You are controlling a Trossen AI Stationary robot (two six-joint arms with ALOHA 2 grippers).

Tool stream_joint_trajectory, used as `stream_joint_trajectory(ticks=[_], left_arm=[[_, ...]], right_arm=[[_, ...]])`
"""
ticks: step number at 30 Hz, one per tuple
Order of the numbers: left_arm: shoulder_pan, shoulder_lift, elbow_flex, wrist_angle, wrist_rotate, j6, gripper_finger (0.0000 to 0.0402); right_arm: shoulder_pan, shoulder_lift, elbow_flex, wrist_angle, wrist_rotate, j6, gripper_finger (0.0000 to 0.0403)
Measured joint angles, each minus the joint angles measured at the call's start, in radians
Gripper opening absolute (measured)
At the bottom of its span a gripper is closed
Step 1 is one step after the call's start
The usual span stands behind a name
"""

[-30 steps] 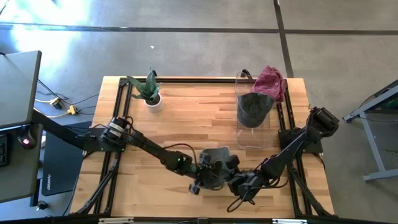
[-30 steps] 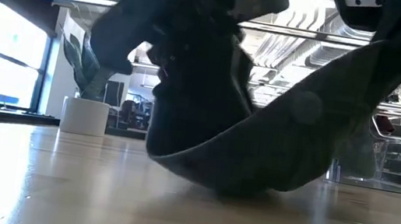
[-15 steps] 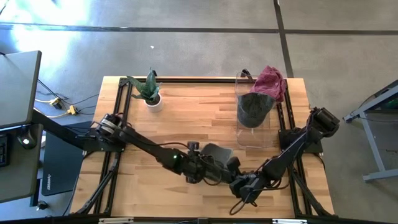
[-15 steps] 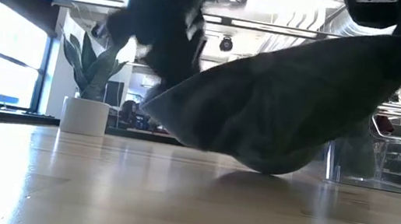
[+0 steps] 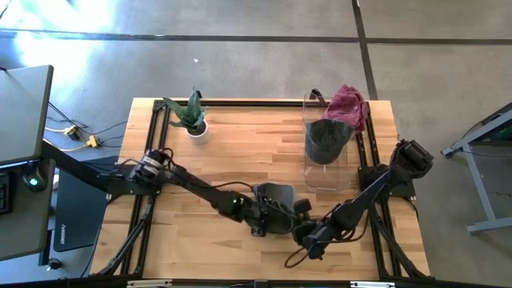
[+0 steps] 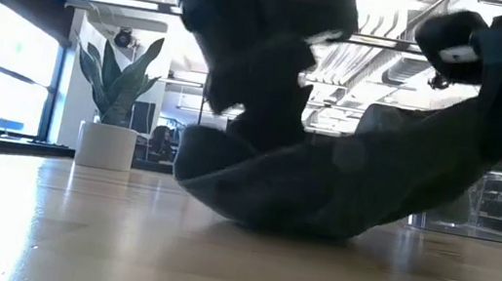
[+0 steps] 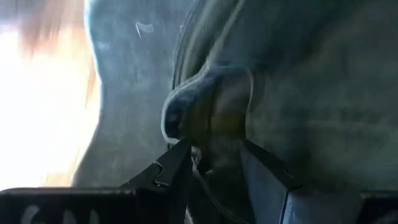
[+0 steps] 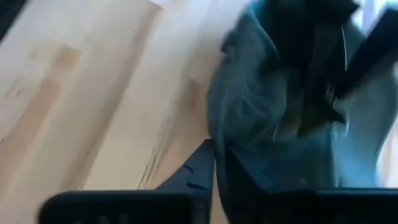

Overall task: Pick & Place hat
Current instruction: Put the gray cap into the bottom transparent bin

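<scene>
A grey soft hat (image 5: 276, 194) sits mid-table toward the near edge, held between both grippers. In the low view the hat (image 6: 323, 190) sags like a sling, its underside at or just above the wood. My left gripper (image 5: 268, 218) reaches in from the table's left and is shut on the hat's near-left part. My right gripper (image 5: 302, 230) comes in from the right and is shut on its near-right edge. The left wrist view shows my left gripper (image 7: 214, 149) closed around bunched cloth. In the right wrist view, my right gripper (image 8: 221, 155) clamps an edge. My left gripper pinches a bunched fold of the hat's cloth (image 7: 211, 118) between its two fingers, more than one layer. It comes in slanting down from the table's left. My right gripper pinches the hat's edge (image 8: 239, 124) between its nearly closed fingers, slanting in from the table's right and near side. The hat hangs slack between the two holds.
A potted plant (image 5: 194, 120) stands at the far left. A clear container (image 5: 328, 164) at the far right holds a dark hat (image 5: 326, 140), with a maroon cloth (image 5: 349, 104) draped behind it. Bare wood lies left of the hat and along the near edge.
The hat rose clear of the table, its left side highest, then sank again until its underside is at the wood. My left gripper swung toward the far edge and a little left, then back right. Both grippers stayed shut on the hat.
</scene>
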Motion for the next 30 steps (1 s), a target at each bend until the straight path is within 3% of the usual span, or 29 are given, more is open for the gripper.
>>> stream_joint_trajectory(ticks=[4, 8, 11, 16, 20, 24, 30], left_arm=[[0.015, 0.004, 0.0, -0.018, -0.087, -0.04, 0.0127], [0.0, -0.041, -0.002, 0.02, -0.194, 0.035, 0.0127], [-0.03, -0.125, 0.005, -0.027, -0.277, 0.058, 0.0127], [-0.055, -0.184, 0.002, -0.331, -0.431, -0.081, 0.0127], [-0.058, -0.187, -0.008, -0.563, -0.44, -0.302, 0.0127], [-0.074, -0.17, -0.105, -0.535, -0.408, -0.396, 0.0126], [-0.085, -0.192, -0.259, -0.565, -0.413, -0.561, 0.0126]], right_arm=[[-0.003, -0.02, 0.0, -0.118, 0.023, 0.17, 0.0082], [-0.003, -0.055, 0.0, -0.149, 0.059, 0.248, 0.015], [-0.003, -0.062, 0.0, -0.072, 0.069, 0.208, 0.0198], [-0.007, 0.009, 0.0, 0.166, 0.035, 0.052, 0.0246], [-0.046, 0.089, 0.0, 0.28, 0.003, 0.009, 0.025], [-0.089, 0.142, 0.0, 0.278, -0.009, -0.019, 0.0234], [-0.148, 0.217, 0.0, 0.303, -0.085, -0.047, 0.0153]])
